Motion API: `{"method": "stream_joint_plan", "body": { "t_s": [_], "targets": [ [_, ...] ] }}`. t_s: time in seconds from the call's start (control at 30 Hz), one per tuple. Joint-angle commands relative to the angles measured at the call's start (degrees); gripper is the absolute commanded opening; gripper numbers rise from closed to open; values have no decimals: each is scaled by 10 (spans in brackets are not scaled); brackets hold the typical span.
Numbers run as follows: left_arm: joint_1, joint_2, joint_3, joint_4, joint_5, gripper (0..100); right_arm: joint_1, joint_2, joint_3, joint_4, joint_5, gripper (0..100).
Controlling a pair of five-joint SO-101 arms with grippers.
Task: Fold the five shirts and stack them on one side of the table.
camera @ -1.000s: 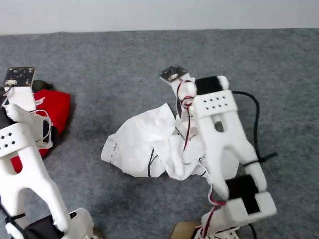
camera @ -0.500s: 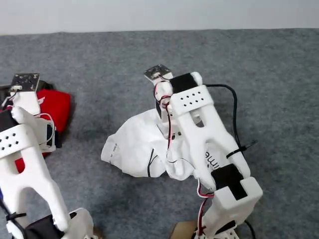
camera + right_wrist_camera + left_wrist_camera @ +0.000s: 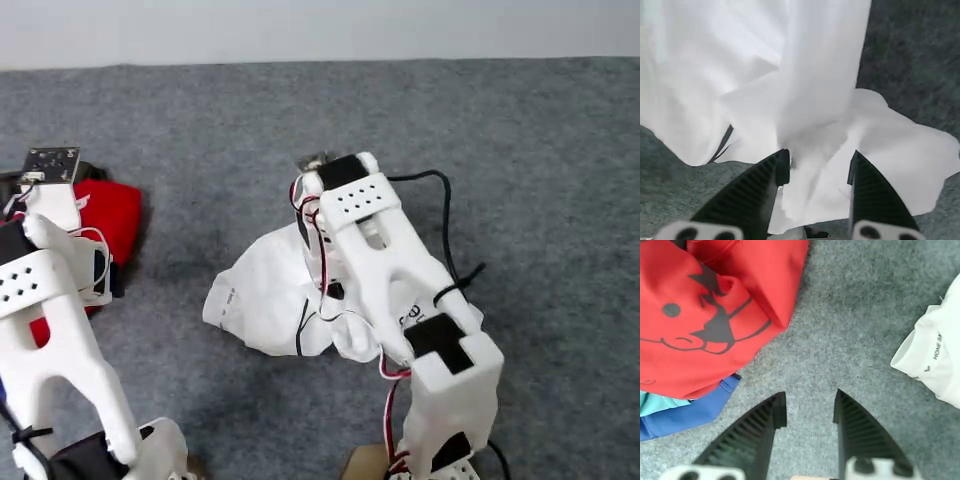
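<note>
High view shows me the white shirt lying crumpled in the middle of the grey table. There is lots of bare table on its far side and on its right side. On its left, a strip of bare table lies between it and the red shirt, so the two are well apart. The red shirt sits by the left edge of the picture. The right arm leans over the white shirt from the near side and covers its right part. The left arm covers the near part of the red shirt.

My right gripper is partly open, just above the white shirt. A long fold of cloth runs in between its two fingers. I cannot tell if they touch the cloth.

My left gripper is spread apart too and holds nothing. It hangs over bare table, between the red shirt and the white shirt's edge.

From the left wrist camera I can make out more of the pile. The red shirt has a black drawing on it and lies on top. A blue shirt and a teal shirt peek out from under it.
</note>
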Motion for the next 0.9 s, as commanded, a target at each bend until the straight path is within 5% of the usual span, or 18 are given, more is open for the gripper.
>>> {"method": "stream_joint_plan", "body": {
  "t_s": [0.0,0.27,0.57,0.87],
  "targets": [
    [0,-17,0,-10,-4,164,-2,9,-47,4,-7,203],
    [0,-14,0,-10,-4,164,0,31,-77,7,-7,195],
    [0,-14,0,-11,-4,164,0,33,-77,-13,50,7],
    [1,-17,0,-11,-4,164,13,25,-84,30,84,10]
  ]
}}
